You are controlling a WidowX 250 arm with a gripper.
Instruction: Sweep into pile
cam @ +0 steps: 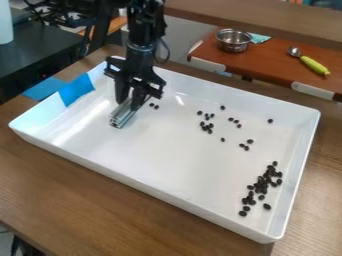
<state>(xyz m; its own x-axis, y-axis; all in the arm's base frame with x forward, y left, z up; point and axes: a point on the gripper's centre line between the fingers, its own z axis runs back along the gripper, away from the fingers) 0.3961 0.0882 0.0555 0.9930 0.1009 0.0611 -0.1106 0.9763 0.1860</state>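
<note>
My gripper [131, 100] hangs over the left part of the white tray [153, 165], shut on a silver bar [123, 115] that slants down toward the tray floor. Small dark beans lie in the tray. Most form a long, loose cluster [262, 184] near the right wall, toward the front right corner. Others are scattered across the middle and back, with a small group [207, 126] right of centre and a few beans [153, 105] just right of the gripper.
The tray's raised walls surround the beans, with blue tape [76, 90] over the left wall. Behind, a brown table [267, 62] holds a metal bowl [233, 40] and a green-handled spoon [312, 64]. A wooden table [80, 200] supports the tray.
</note>
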